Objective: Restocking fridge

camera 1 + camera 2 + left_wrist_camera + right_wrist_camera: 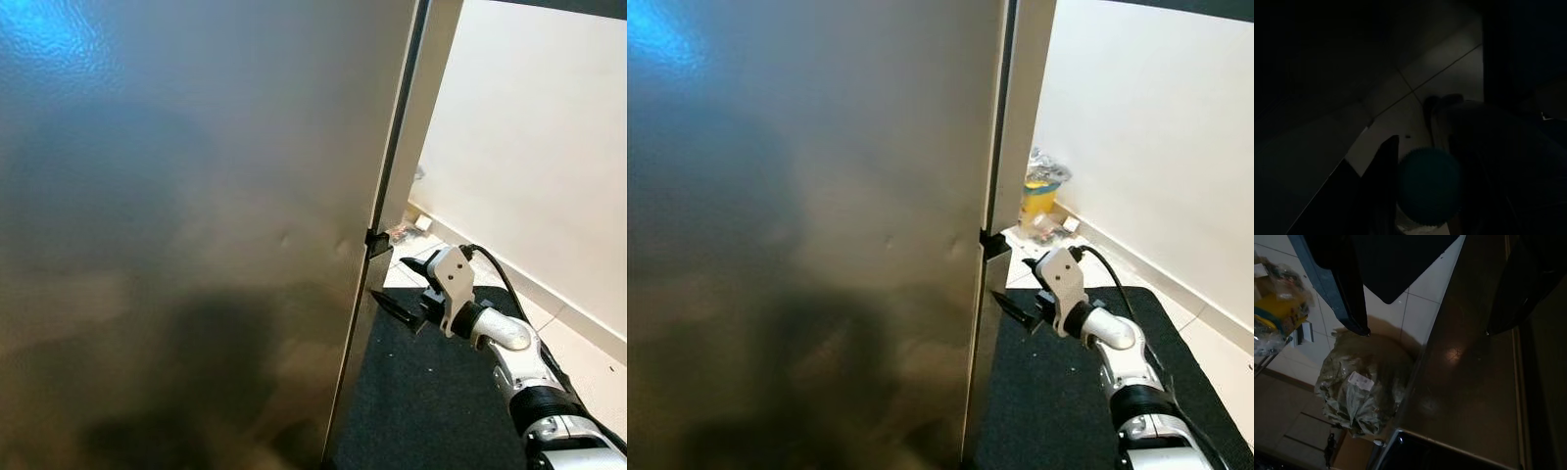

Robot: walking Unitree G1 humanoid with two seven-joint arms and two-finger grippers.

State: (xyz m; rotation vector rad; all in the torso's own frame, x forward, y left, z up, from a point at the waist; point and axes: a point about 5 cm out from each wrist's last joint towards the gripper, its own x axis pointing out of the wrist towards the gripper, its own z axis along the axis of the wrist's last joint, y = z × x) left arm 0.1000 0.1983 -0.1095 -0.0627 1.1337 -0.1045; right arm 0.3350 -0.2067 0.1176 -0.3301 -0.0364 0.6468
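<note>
right tool (pixel 405 287): fingers spread, gripping nothing; tips just beside the fridge door's right edge, at the level of the black fitting on that edge
right arm (pixel 519 367): silver, reaches in from lower right toward that edge; black cable runs along it
left tool (pixel 1386 191): wrist view very dark; one black finger made out beside a round teal ribbed thing (pixel 1431 186), can't tell what it is or whether the tool is spread or pressed together
fridge (pixel 186 235): door closed, brushed steel, close in front; small dents near the right edge, blue glare top left; top and left side cut off
black mat (pixel 1058 392): on the floor right of the fridge, under the right arm
tile floor (pixel 1415 308): pale, beyond the mat
crumpled plastic bag (pixel 1361 387): on the tiles against the fridge side
yellow package (pixel 1039 196): in clear wrap, behind the fridge by the white wall (pixel 1156 127); label unreadable
</note>
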